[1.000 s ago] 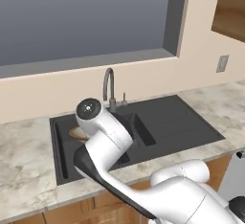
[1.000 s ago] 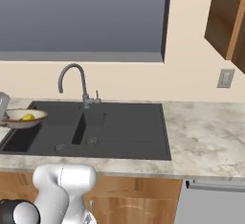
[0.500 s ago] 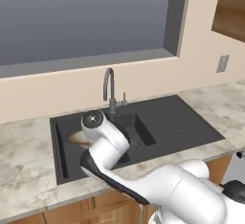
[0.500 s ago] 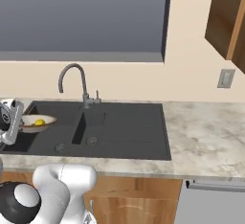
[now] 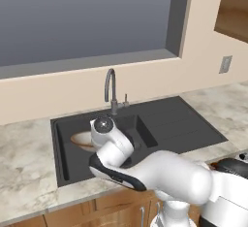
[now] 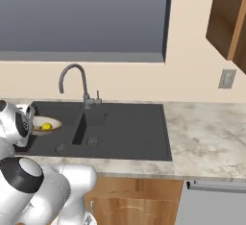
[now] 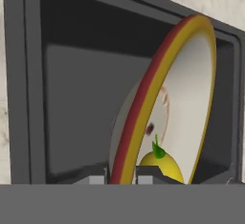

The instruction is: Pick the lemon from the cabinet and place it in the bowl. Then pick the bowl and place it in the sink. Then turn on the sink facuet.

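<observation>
Down at the left of the right base view, the bowl [image 6: 48, 124] is held over the left basin of the sink [image 6: 125, 135], the lemon [image 6: 46, 127] inside it. Centre-bottom of the hand view, the gripper [image 7: 121, 175] is clamped on the bowl's rim, lemon just right of it. Right of the bowl stands the faucet [image 6: 77, 82].

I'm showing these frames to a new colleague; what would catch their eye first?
Probably the bowl, its rim pinched in the shut end effector over the left basin of the dark sink. The yellow lemon lies inside the bowl. Behind the sink rises the arched faucet, beneath a wide window.
</observation>
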Robot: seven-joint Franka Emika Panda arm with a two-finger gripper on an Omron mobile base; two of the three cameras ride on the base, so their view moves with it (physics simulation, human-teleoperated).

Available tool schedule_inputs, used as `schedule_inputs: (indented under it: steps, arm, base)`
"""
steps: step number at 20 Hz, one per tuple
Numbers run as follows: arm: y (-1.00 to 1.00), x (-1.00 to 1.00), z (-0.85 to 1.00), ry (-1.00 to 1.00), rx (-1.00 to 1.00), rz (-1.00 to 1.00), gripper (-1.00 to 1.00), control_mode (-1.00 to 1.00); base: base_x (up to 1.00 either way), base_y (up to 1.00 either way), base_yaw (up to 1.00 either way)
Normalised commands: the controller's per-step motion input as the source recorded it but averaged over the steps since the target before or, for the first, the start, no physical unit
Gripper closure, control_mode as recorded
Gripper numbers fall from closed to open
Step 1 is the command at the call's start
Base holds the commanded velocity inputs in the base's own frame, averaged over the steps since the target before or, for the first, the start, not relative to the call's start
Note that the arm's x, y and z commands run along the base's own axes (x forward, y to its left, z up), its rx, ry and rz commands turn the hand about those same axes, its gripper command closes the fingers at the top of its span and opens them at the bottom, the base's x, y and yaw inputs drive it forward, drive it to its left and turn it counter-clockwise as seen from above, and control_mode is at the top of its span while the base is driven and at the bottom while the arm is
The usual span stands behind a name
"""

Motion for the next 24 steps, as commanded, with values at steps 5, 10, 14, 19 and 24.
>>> schedule_inputs:
  steps: [5, 10, 14, 19, 24]
  arm:
    - [0.22, 0.32, -0.29, 0.0, 0.02, -0.07, 1.0, -1.0]
    - [0.16, 0.24, -0.22, 0.0, 0.0, -0.15, 1.0, -1.0]
    - [0.23, 0.17, -0.13, 0.0, 0.0, -0.21, 1.0, -1.0]
    - [0.28, 0.18, -0.06, 0.01, 0.0, -0.2, 1.0, -1.0]
    - [0.26, 0.16, 0.0, 0.05, 0.0, -0.18, 1.0, -1.0]
  base:
    - [0.0, 0.0, 0.0]
    - [0.0, 0.0, 0.0]
    - [0.0, 0.0, 0.0]
    - [0.0, 0.0, 0.0]
    - [0.0, 0.0, 0.0]
